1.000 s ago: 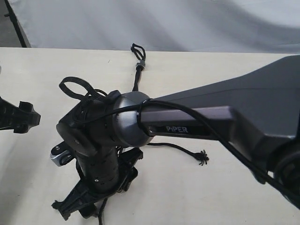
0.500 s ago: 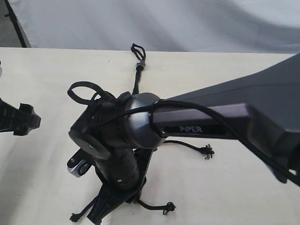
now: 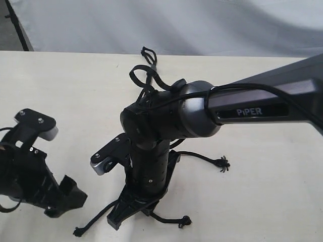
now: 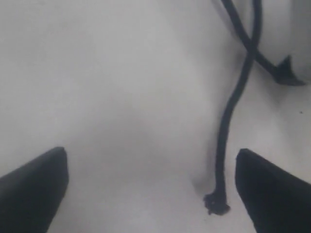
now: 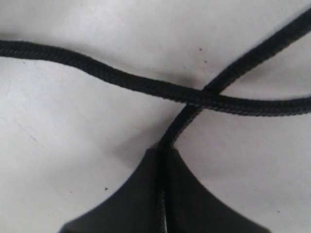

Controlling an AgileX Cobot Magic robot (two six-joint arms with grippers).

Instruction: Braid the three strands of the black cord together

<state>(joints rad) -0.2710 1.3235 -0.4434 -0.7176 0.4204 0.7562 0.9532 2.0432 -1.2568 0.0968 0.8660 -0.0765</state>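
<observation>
The black cord lies on the pale table, its short loop [image 3: 147,52] at the far side. My right arm covers the middle of the three strands. Their frayed tips show: one to the right [image 3: 220,163], one near the front [image 3: 184,221], one at the front left [image 3: 78,232]. My right gripper [image 3: 121,217] points down at the table, shut on one strand [image 5: 167,138]. Just past the jaws that strand crosses another strand [image 5: 97,70]. At the lower left my left gripper [image 3: 68,199] stands open. A strand tip [image 4: 216,204] lies between its fingers [image 4: 34,187], close to one of them.
The right arm's glossy cable loop [image 3: 144,75] sticks up over the cord's upper part. A grey backdrop [image 3: 202,25] rises behind the table's far edge. A dark stand [image 3: 15,25] is at the far left corner.
The right gripper has moved right and shut on a strand. The left arm has come further into view from the left, jaws still open.
</observation>
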